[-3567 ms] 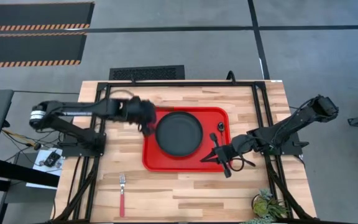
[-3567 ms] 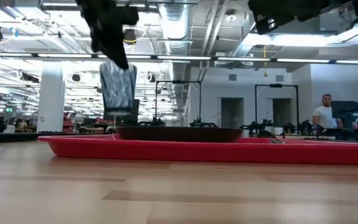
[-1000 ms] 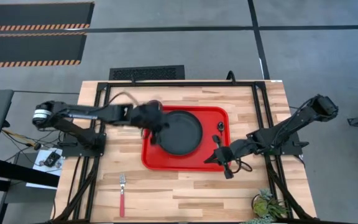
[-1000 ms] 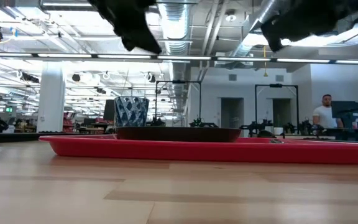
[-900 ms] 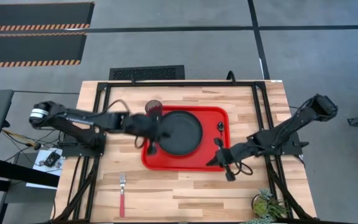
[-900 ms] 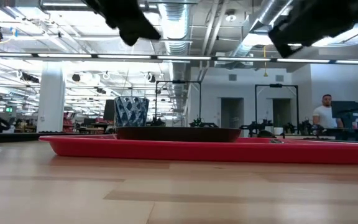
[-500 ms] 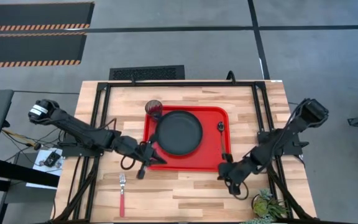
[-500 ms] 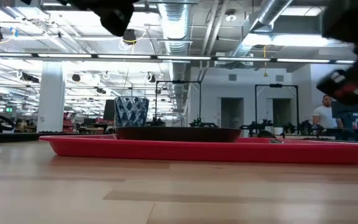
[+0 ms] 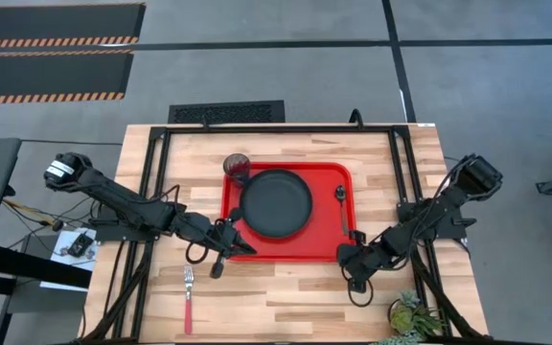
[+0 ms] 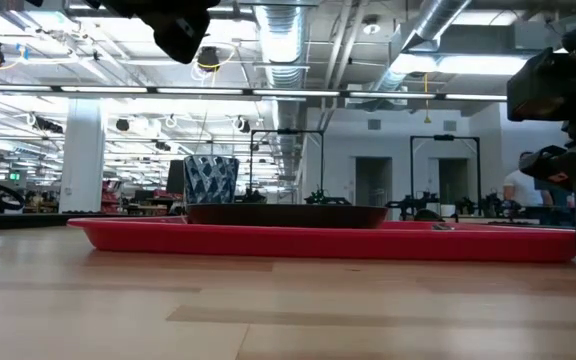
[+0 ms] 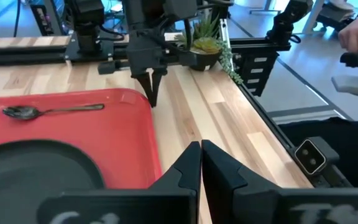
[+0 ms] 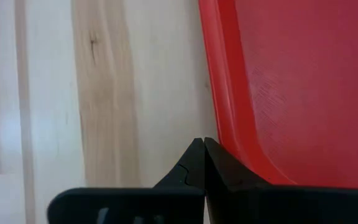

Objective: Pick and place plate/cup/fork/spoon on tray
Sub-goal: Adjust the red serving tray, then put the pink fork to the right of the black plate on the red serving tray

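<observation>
Meanwhile, on the wooden table (image 9: 286,297), the red tray (image 9: 329,251) carries the black plate (image 9: 276,204) at its centre, the cup (image 9: 237,166) in its far left corner and the spoon (image 9: 341,204) along its right edge. The fork (image 9: 188,299) lies on bare wood near the table's front left corner. The left gripper (image 9: 238,245), fingers pressed together and empty, sits at the tray's front left corner; the right gripper (image 9: 351,264), likewise closed on nothing, sits at the front right corner
</observation>
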You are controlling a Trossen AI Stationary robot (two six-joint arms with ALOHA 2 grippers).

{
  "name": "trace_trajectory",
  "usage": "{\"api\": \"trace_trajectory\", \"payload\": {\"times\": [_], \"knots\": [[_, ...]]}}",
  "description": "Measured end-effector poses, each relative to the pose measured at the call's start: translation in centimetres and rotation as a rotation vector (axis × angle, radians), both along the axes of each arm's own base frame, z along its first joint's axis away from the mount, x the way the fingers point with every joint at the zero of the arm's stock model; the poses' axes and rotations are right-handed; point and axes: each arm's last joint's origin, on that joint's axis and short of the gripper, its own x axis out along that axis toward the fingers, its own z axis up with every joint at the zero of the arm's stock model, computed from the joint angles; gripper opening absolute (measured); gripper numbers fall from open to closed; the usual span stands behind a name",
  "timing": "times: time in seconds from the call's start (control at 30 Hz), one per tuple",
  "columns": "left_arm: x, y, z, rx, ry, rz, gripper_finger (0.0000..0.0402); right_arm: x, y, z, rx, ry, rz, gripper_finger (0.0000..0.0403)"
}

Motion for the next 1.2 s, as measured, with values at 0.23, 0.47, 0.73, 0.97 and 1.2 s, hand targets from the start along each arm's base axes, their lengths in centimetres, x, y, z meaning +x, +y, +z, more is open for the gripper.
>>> {"api": "trace_trajectory", "payload": {"times": [0.23, 0.47, 0.73, 0.97, 1.2], "knots": [[-0.2, -0.1, -0.3, -0.052, 0.053, 0.009, 0.0002, 0.0, 0.0, 0.1, -0.007, 0.002, -0.002, 0.0011], [-2.3, -2.1, -1.8, -0.155, 0.285, 0.063, 0.0002, -0.6, 0.9, 1.4, -0.004, -0.014, 0.038, 0.0017], [-6.7, -4.9, -4.1, -0.358, 0.698, 0.251, 0.0003, -0.7, 1.5, 3.0, -0.011, -0.169, 0.073, 0.001], [-10.7, -6.5, -5.2, -0.512, 0.95, 0.527, 0.0053, 0.0, 1.7, 3.1, -0.017, -0.22, 0.102, 0.0013], [-13.7, -5.9, -6.2, -0.469, 0.992, 0.824, 0.0144, 0.1, 1.7, 3.2, -0.028, -0.236, 0.115, 0.0013]]}}
